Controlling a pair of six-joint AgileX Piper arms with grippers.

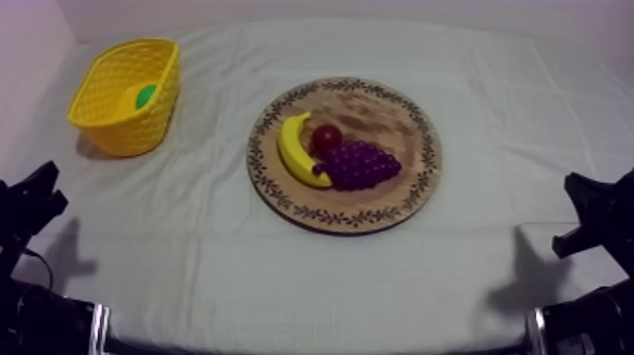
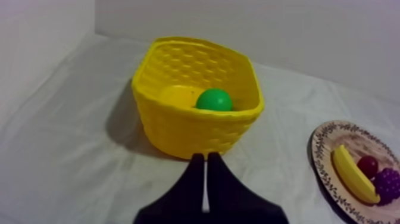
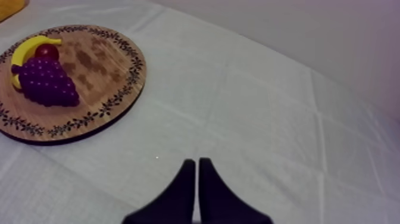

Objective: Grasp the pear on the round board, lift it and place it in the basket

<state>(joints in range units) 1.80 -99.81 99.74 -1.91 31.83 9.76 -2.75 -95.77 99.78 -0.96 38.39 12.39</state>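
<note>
Sitting inside the basket (image 2: 178, 128) at the far left, well apart from the board (image 1: 401, 123), the pear (image 2: 214, 100) lies straight ahead of the left gripper (image 2: 206, 158), the nearer one, whose fingers, like those of the right gripper (image 3: 196, 163), are pressed together on nothing.

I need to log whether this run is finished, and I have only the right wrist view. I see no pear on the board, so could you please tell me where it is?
Observer: The pear lies inside the yellow basket, a green shape just behind its near wall.
Operator: Thank you. Is the left gripper holding anything, please?
Observer: No. The left gripper is shut on nothing, its fingers together as a narrow wedge, in front of the basket and apart from it.
</note>
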